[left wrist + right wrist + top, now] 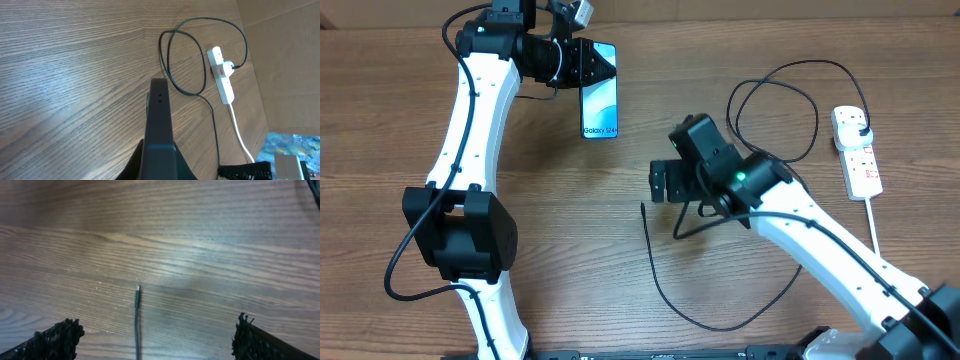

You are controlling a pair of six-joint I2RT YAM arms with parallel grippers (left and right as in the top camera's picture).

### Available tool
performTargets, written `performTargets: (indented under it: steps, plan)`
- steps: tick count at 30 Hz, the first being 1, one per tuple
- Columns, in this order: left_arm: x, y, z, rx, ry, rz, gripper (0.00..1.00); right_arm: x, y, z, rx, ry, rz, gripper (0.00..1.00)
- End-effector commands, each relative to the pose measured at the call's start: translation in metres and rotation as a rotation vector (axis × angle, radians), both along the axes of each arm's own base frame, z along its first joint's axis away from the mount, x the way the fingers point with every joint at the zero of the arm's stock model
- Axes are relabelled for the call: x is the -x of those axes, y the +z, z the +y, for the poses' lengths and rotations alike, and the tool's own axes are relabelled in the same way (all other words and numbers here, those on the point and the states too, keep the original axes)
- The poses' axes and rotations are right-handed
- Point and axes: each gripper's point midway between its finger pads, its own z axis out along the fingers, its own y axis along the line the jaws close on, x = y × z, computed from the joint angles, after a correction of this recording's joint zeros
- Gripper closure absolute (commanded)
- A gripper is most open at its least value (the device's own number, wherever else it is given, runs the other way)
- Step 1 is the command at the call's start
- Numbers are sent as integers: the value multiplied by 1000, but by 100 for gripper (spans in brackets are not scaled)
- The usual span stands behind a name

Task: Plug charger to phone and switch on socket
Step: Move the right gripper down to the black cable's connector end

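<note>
**Overhead and wrist views: an early stage of the task.** We see the phone screen-up toward the far side of the table. Its upper end is in the left gripper. That gripper is clamped on the phone and holding it up off the table.

The right gripper hangs with its fingers spread wide and nothing between them. Below it the charger ends in its connector tip, which lies loose on the wood, well apart from the phone.

We judge one part done: the charger's plug sits in the socket. Left to do are picking up the tip, inserting it into the phone and pressing a switch. We cannot read whether any switch is on.

- **Overhead:** this view alone shows both arms and the gap between tip and phone.
- **Right wrist:** this view alone shows the tip lying between the open fingers.
- **Left wrist:** this view shows the seated plug and the red switch marks more plainly.
</note>
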Motion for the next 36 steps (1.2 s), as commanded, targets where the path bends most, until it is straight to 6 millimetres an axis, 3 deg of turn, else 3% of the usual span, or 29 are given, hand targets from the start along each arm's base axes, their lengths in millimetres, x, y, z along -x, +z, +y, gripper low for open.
performTargets:
  steps: [1,9,14,23,27,36]
  plan:
    - [2,27,1,27,-23,-77,96,-5,-11,10,49,7,61,0]
    - [2,27,1,27,-23,-76,96,-3,-54,21,123,-4,183,0]
    - [2,27,1,27,-23,-76,96,3,-70,35,106,39,228,0]
    - [2,27,1,28,-23,-75,96,27,-98,65,169,129,244,5]
    - [2,27,1,27,-23,-75,96,32,-118,64,228,112,264,8]
    - [2,27,1,27,-23,-76,96,30,-121,66,229,113,262,23]
